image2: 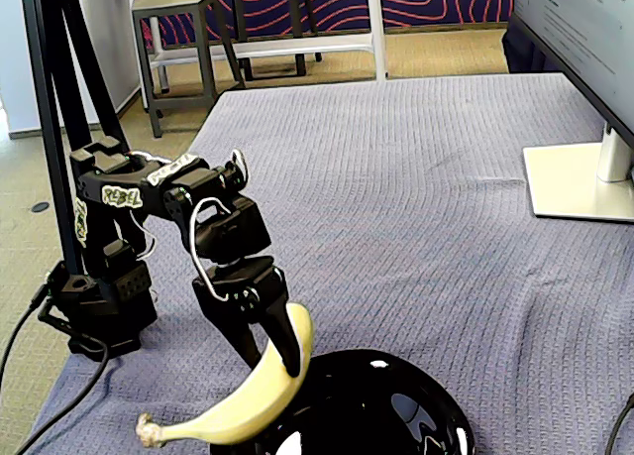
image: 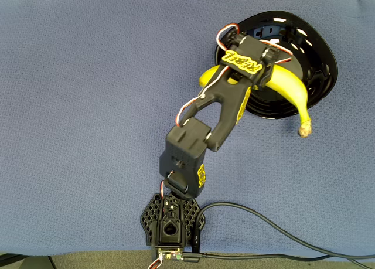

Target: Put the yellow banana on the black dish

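A: Blue-grey woven cloth (image: 88,105) covers the whole table, and the black arm (image: 225,108) reaches from its base (image: 171,219) at the bottom of the overhead view up toward the top right.

B: And the black dish (image2: 396,405)?

A: At the far end of that reach, glossy, near the bottom edge in the fixed view.

B: Where is the yellow banana (image2: 253,400)?

A: Raised off the cloth, hanging above the dish's rim. In the overhead view its stem end juts past the rim over the cloth, the other end peeks out beside the arm.

B: Is the gripper (image2: 272,361) holding it?

A: Yes, the two black fingers (image2: 282,336) pinch the banana near its middle, pointing downward.
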You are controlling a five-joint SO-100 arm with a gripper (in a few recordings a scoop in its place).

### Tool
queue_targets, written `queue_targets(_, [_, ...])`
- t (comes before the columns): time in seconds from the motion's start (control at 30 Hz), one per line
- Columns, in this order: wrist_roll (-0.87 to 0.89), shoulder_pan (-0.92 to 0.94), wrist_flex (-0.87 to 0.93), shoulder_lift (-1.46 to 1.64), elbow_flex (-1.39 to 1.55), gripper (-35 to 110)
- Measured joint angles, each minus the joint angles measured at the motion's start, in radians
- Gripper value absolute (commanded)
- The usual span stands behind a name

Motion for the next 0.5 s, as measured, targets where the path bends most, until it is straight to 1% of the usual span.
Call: queue_targets(0.5, [-0.014, 0.055, 0.000, -0.216, -0.250, 0])
